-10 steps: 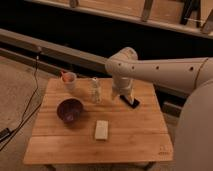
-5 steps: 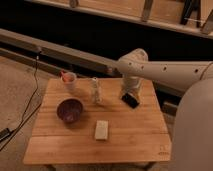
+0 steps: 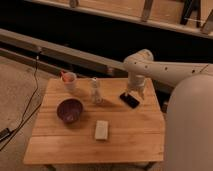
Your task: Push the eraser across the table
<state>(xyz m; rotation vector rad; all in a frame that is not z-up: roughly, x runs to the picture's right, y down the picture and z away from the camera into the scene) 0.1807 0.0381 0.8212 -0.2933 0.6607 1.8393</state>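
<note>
The white arm's tool point(image 3: 135, 94) hangs in the air near a small flat black rectangular eraser point(image 3: 130, 100); it is partly open. The eraser lies on a light-wood plank counter point(image 3: 130, 137). Left of the eraser stands a small clear bottle point(image 3: 95, 91), farther left a dark purple bowl point(image 3: 69, 110).

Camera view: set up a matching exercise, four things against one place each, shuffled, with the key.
Things:
1 eraser
2 bowl
3 cream block
4 gripper

Places:
A left half of the table
B in the air near the eraser
C centre, toward the near edge
D far right part of the table

Pairs: 1-D, 2-A, 3-C, 4-B
</note>
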